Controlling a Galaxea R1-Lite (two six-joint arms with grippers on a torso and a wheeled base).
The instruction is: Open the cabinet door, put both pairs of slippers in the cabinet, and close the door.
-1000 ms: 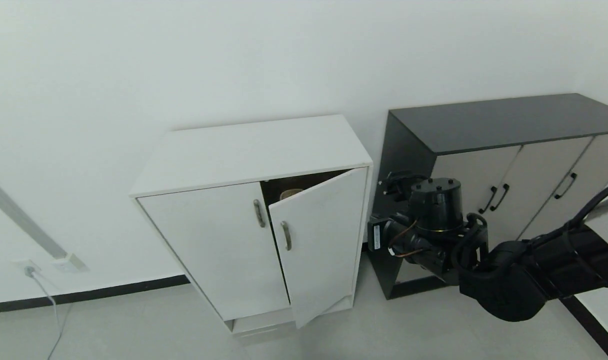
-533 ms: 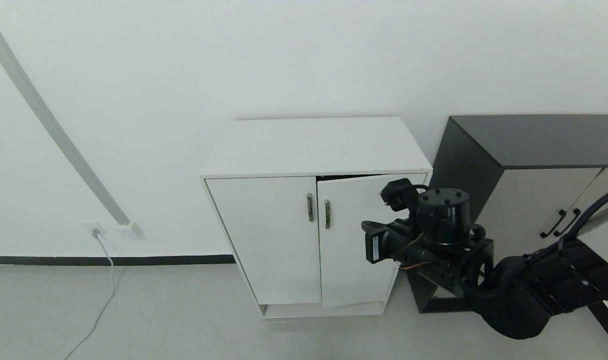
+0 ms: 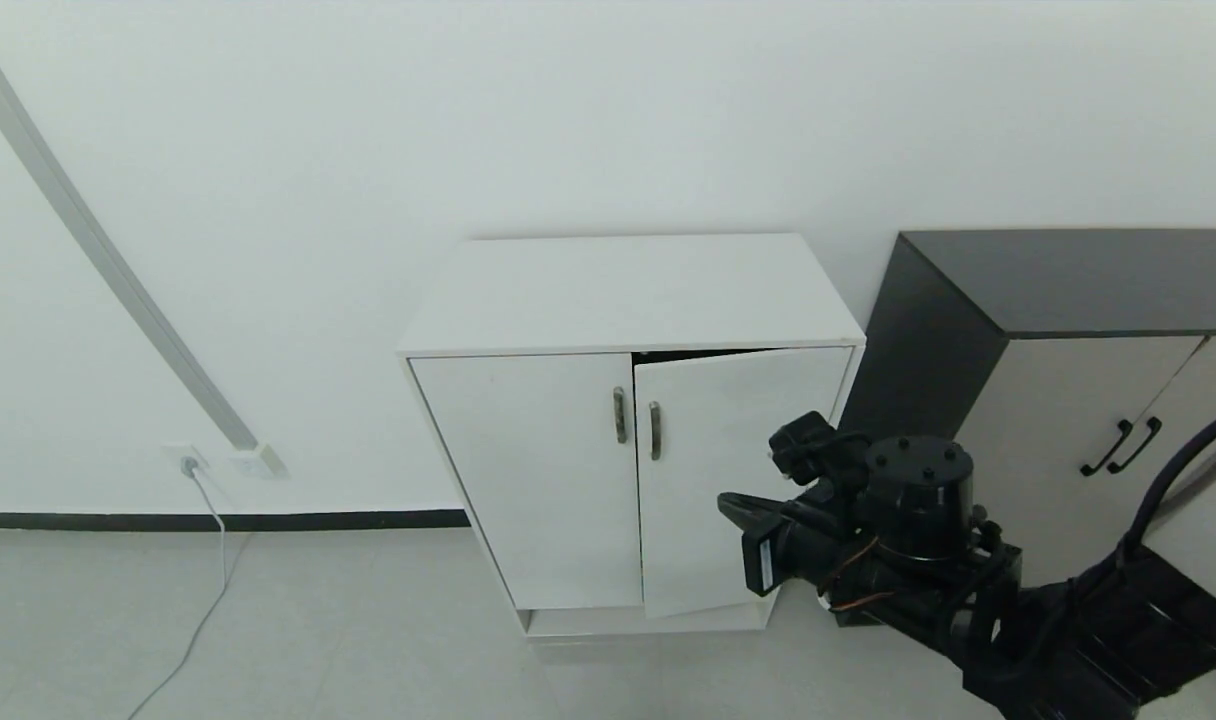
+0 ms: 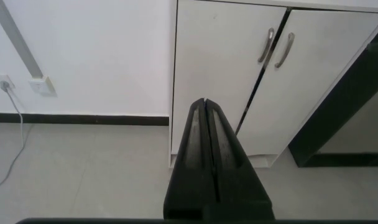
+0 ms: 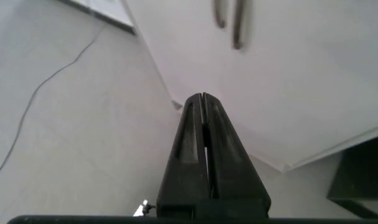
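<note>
The white flat-panel right-hand cabinet door [image 3: 708, 420], which stands well ajar a second ago, is now swung almost shut, with a thin dark gap along its top edge. We see our black right end effector [image 5: 203, 104] lower than half a second ago, down by the door's lower part.

White cabinet [image 3: 628, 290] — grey handles [image 3: 654, 431], black right gripper [image 5: 203, 99], black-and-beige sideboard [image 3: 1068, 280], pale grey floor [image 3: 318, 640]
</note>
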